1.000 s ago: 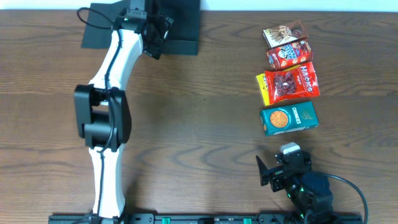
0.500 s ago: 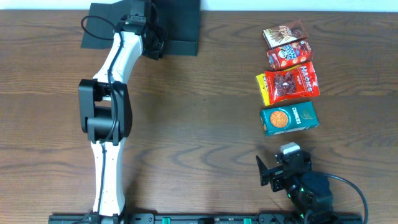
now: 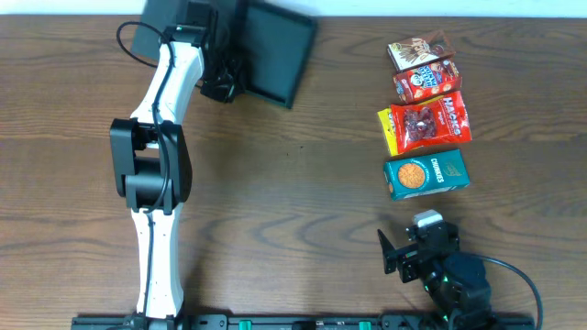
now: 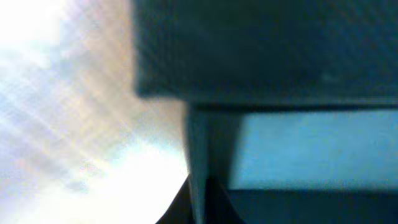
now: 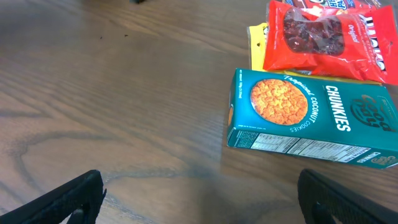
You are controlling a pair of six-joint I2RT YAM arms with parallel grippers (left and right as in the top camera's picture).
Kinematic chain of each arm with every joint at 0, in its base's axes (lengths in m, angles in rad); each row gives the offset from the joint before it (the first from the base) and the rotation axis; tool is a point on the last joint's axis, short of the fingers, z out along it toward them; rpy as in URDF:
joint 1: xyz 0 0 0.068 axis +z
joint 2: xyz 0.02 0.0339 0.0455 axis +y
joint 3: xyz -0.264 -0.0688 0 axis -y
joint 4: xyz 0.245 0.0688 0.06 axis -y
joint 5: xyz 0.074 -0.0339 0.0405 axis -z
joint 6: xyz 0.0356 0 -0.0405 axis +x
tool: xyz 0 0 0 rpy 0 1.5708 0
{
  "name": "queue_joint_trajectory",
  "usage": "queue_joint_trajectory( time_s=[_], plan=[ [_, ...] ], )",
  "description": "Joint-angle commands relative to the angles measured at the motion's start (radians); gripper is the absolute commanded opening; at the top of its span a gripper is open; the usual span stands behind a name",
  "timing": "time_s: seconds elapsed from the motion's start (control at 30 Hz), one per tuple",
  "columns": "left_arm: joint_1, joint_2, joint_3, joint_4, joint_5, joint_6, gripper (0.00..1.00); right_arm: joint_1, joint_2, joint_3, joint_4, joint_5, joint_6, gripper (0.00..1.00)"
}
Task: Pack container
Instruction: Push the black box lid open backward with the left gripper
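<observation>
Container (image 3: 275,55) has swung askew, just right of the left gripper (image 3: 220,81), which grips its edge. Snacks (image 3: 426,110) remain unpacked. Right gripper (image 5: 199,186) idle, fingers spread.

Container (image 3: 271,50) blocks far left; snack packs (image 3: 424,101) line right; table (image 3: 293,202) middle passable.

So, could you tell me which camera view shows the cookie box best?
The right wrist view: the cookie box lies close, its print readable. Overhead shows it whole but small; the left wrist view does not show it.
</observation>
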Motion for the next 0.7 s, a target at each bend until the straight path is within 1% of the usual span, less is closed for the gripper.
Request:
queue_joint_trajectory(
  time_s=[0.0, 0.17, 0.33, 0.37, 0.53, 0.6, 0.67],
  plan=[
    [-0.016, -0.020, -0.003, -0.087, 0.000, 0.143, 0.06, -0.003, -0.006, -0.010, -0.002, -0.001, -0.018, 0.99],
    [-0.037, -0.066, -0.003, -0.233, -0.087, 0.294, 0.06, -0.003, -0.006, -0.010, -0.002, -0.001, -0.018, 0.99],
    [-0.076, -0.129, -0.003, -0.353, -0.250, 0.516, 0.05, -0.003, -0.006, -0.010, -0.002, -0.001, -0.018, 0.99],
    [-0.084, -0.137, -0.003, -0.366, -0.275, 0.549, 0.06, -0.003, -0.006, -0.010, -0.002, -0.001, -0.018, 0.99],
    [-0.164, -0.149, -0.003, -0.400, -0.439, 0.809, 0.06, -0.003, -0.006, -0.010, -0.002, -0.001, -0.018, 0.99],
    [-0.197, -0.149, -0.003, -0.392, -0.495, 0.869, 0.06, -0.003, -0.006, -0.010, -0.002, -0.001, -0.018, 0.99],
    [-0.217, -0.149, -0.005, -0.386, -0.520, 0.914, 0.06, -0.003, -0.006, -0.010, -0.002, -0.001, -0.018, 0.99]
  ],
)
